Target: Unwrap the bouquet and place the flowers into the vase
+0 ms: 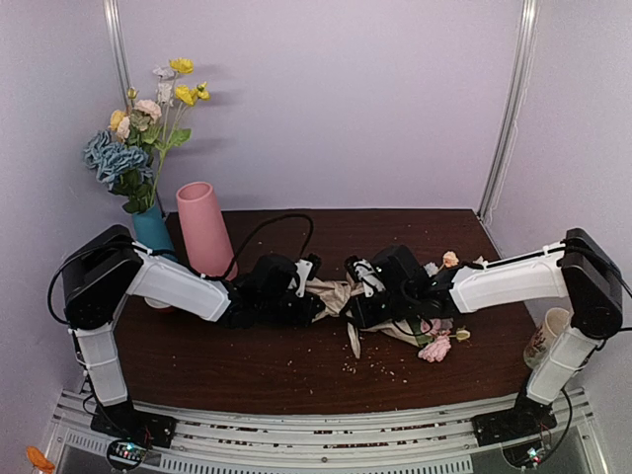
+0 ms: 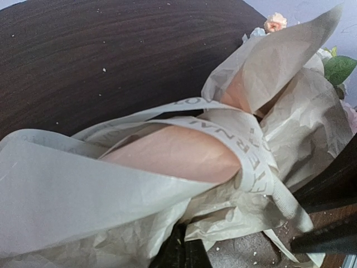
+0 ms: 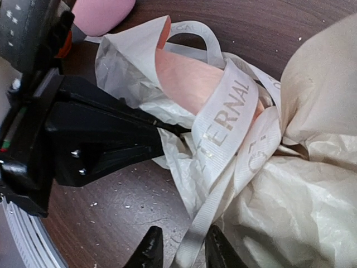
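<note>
Centrally, L gripper [image 1: 318, 302] clamps bouquet [image 2: 312, 120] paper; R gripper [image 3: 184, 254] jaws sit apart, straddling cream ribbon [image 3: 226, 120].

bouquet [image 1: 331, 293]: crinkled peach-beige paper, salmon showing inside | ribbon [image 3: 226, 120]: cream, pale grey printed capitals | flowers [image 1: 434, 348]: pink and peach, green leaves | vase [image 1: 202, 227]: plain matte pink | table [image 1: 296, 365]: dark brown woodgrain, pale flecks | small vase [image 1: 150, 229]: teal | far bunch [image 1: 148, 118]: yellow tops, dusty-blue hydrangea | wall [image 1: 346, 99]: lilac
</note>
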`<state>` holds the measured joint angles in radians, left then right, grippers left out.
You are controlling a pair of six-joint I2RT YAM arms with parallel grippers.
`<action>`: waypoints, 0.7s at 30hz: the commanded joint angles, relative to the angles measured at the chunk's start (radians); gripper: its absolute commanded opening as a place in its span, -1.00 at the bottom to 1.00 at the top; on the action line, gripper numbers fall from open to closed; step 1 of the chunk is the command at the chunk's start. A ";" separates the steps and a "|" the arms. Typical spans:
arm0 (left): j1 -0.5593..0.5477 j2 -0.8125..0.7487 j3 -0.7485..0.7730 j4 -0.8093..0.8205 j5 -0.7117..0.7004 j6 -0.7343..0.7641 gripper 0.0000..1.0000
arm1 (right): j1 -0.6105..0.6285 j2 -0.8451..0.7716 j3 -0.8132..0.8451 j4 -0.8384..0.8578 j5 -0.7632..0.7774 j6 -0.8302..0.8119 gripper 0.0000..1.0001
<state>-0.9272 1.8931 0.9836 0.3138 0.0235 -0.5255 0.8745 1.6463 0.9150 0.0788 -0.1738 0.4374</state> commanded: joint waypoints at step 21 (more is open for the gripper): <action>-0.018 0.021 0.030 0.040 -0.060 -0.028 -1.00 | -0.002 -0.357 -0.076 -0.022 -0.309 -0.169 -1.00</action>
<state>-0.9401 1.8931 0.9852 0.3134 -0.0158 -0.5381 0.8719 1.3788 0.8730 0.0540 -0.2890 0.3122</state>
